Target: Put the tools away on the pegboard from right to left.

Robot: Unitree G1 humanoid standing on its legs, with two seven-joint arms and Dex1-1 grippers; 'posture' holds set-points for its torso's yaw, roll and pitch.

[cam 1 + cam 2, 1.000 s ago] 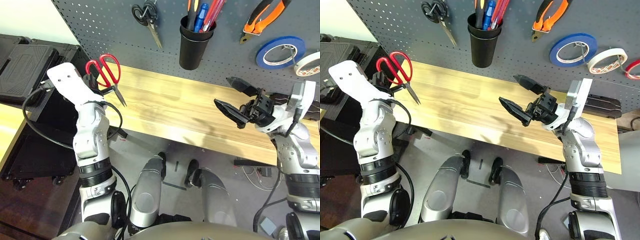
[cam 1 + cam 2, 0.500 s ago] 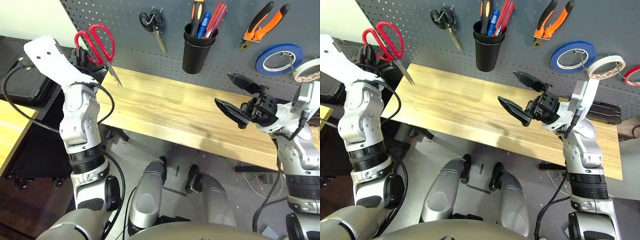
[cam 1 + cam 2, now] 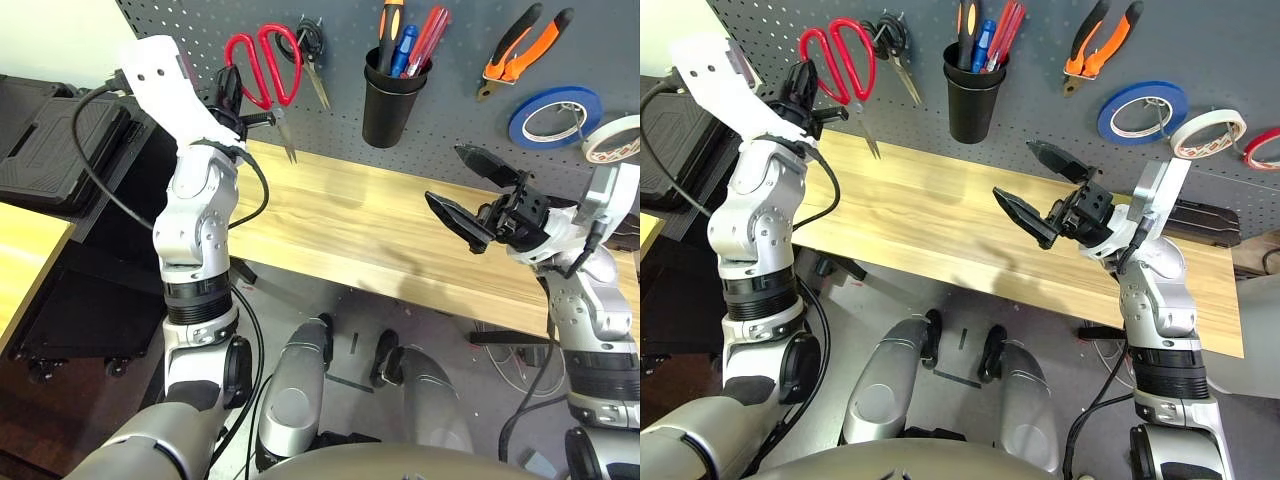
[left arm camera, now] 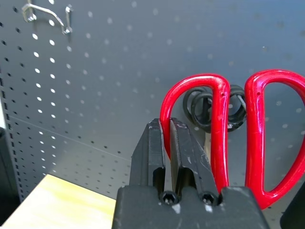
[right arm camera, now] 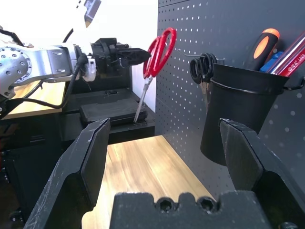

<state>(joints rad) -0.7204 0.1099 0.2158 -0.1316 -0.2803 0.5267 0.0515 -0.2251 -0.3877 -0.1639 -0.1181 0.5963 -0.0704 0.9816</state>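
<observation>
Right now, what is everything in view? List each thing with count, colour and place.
Pegboard: one, dark grey, behind the table.
Table: one, light wood, below the pegboard.
Red scissors: one, held up against the pegboard.
Black scissors: one, hung beside the cup.
Cup: one, black, on the pegboard, holding screwdrivers and pens.
Pliers: one, orange and black, hung.
Tape rolls: blue, white, red, hung at right.
Case: one, black, at left.
Left gripper: shut on the red scissors.
Right gripper: open, over the table.
</observation>
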